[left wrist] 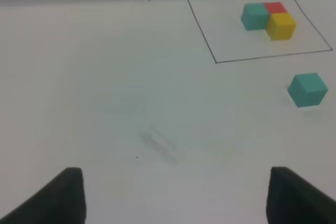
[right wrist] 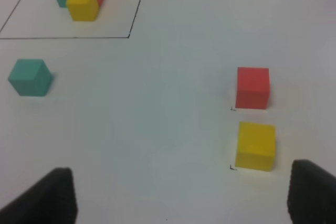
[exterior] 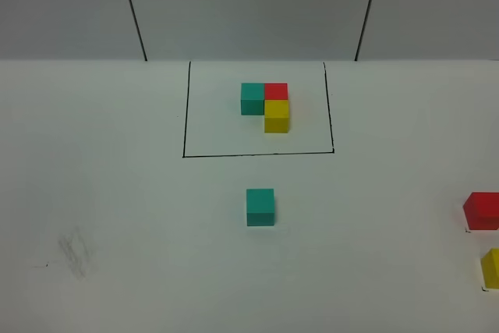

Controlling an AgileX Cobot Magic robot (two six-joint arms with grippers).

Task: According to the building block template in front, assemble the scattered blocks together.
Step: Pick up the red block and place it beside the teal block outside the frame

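1. In the high view, the red block [exterior: 483, 210], to the right of the building block template [exterior: 265, 105] and nearer the camera, is cut by the picture's edge.
2. The yellow block [exterior: 491, 267], farther still from the template, shows only a narrow strip.
3. Within the template, we see only the top of its red cube [exterior: 275, 90].
4. Of the left gripper [left wrist: 176, 195] and the right gripper [right wrist: 181, 195], we see only dark fingertips set wide apart; the rest is cut off.
5. We cannot read the tiny black marks [right wrist: 232, 109] beside both blocks.
6. The grey smudge [exterior: 74, 253], left of the template, is too blurred to identify.

teal cube [exterior: 260, 207], red cube [exterior: 483, 210], yellow cube [exterior: 492, 267], teal-red-yellow template [exterior: 265, 100], black frame [exterior: 257, 154], white table [exterior: 132, 185]
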